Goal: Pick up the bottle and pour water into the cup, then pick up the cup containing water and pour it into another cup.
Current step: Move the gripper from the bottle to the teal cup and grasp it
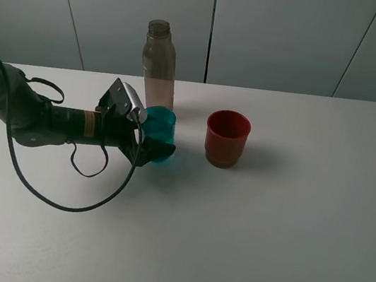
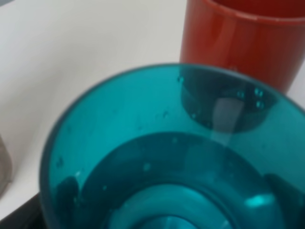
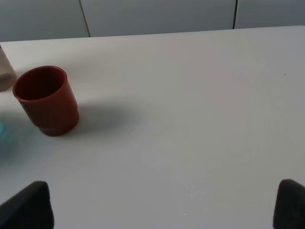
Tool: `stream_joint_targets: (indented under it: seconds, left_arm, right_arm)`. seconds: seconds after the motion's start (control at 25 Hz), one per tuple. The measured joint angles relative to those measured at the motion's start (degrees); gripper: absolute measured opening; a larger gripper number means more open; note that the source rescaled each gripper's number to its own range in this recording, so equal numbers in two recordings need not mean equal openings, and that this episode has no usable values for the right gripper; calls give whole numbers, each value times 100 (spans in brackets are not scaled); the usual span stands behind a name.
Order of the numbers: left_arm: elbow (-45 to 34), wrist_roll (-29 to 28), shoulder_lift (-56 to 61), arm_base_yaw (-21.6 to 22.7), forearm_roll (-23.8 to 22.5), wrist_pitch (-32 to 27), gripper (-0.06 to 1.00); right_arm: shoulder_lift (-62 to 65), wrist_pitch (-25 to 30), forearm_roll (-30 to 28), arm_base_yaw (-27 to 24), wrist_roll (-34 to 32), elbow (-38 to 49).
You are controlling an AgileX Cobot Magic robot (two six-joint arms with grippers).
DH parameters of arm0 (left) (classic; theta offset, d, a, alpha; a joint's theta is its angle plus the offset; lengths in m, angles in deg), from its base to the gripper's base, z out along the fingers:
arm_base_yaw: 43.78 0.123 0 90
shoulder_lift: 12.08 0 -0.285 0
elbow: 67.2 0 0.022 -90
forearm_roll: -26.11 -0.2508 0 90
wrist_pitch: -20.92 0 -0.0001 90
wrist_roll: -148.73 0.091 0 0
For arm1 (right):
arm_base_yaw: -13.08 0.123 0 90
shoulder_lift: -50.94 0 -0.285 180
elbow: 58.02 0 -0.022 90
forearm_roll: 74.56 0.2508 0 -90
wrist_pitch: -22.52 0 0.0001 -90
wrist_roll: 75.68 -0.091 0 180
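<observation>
The left pincer (image 1: 147,137) stands spread, its jaws flanking the cup (image 1: 162,127) without plainly pressing it. The cup sits toward the counter's (image 1: 263,253) far edge, left of middle, just before the bottle (image 1: 158,65), with the red cup (image 1: 227,138) near. Its smooth, thin, wet-beaded plastic is probably light, slippery and squeezable, so grip mid-wall, gently, kept upright.

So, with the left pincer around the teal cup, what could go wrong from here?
The left pincer straddles the teal cup, which seems to hold water: a loose or tilted grip could spill it. The uncapped bottle stands right behind the pincer, so a lift might knock it over. Pouring off-centre could miss the red cup.
</observation>
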Motion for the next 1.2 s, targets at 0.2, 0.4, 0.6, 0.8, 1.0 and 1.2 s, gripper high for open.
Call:
stream_joint_targets:
  seconds: [0.2,0.4,0.6,0.8,1.0,1.2]
  left_arm:
    - [9,0,-22,-13,-13,10,100]
    - [47,0,-22,-41,-26,63,100]
    - [114,0,-22,-136,-26,101,100]
    - [124,0,-22,-149,-26,101,100]
    - [124,0,-22,-149,-16,48,96]
    - [135,13,-22,-149,-16,26,6]
  right_arm:
    - [0,0,0,0,0,0]
    - [0,0,0,0,0,0]
    - [0,0,0,0,0,0]
    - [0,0,0,0,0,0]
    - [0,0,0,0,0,0]
    - [0,0,0,0,0,0]
